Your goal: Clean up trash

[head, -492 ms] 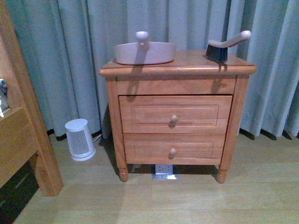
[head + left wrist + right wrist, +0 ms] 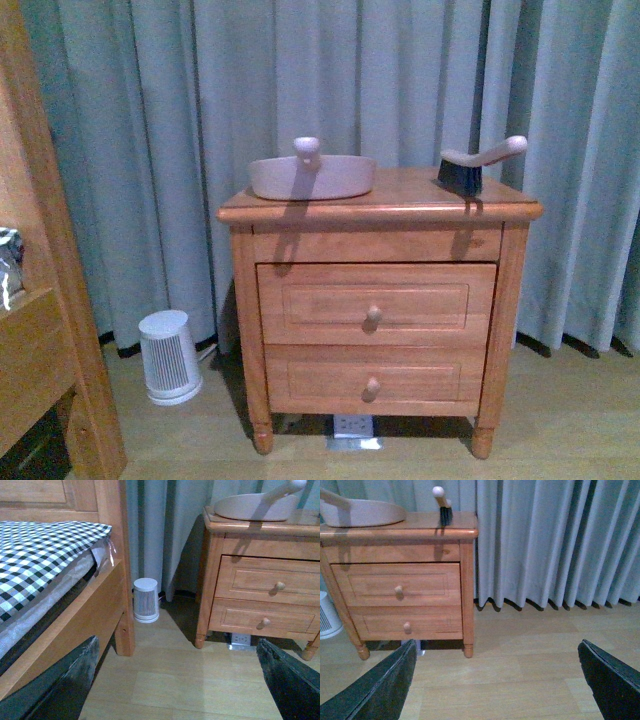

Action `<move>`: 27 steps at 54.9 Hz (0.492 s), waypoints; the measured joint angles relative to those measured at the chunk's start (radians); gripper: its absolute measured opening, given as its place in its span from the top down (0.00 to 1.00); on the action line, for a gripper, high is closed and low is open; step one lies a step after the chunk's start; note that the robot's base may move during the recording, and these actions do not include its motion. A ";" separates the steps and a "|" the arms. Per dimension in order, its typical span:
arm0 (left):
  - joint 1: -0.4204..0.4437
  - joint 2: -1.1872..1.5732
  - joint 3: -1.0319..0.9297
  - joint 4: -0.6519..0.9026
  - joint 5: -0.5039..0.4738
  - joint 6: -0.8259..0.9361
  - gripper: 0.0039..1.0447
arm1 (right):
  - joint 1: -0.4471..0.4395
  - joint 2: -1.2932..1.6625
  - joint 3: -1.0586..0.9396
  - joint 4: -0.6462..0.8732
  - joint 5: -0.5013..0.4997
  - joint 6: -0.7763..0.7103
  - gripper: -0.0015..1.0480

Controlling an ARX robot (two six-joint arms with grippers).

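Left hand (image 2: 176, 642), right hand (image 2: 496, 642), each with two black wedge-shaped fingers (image 2: 65, 685), matte, faintly scuffed

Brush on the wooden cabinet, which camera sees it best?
The front view: the brush shows side-on, with its pale handle and dark bristles both clear. In the right wrist view the brush is end-on and small. The left wrist view misses it.

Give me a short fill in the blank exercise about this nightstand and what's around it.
1. The nightstand has ____ drawers.
2. In the front view, the brush stands to the ____ of the dustpan.
3. The small white appliance stands on the ____.
4. Behind the nightstand hangs a grey-blue ____.
Missing words: two; right; floor; curtain.
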 joint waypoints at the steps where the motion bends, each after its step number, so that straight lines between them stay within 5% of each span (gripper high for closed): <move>1: 0.000 0.000 0.000 0.000 0.000 0.000 0.07 | 0.000 0.000 0.000 0.000 0.000 0.000 0.07; 27: 0.000 0.000 0.000 0.000 0.000 0.000 0.07 | 0.000 0.000 0.000 0.000 0.000 0.000 0.07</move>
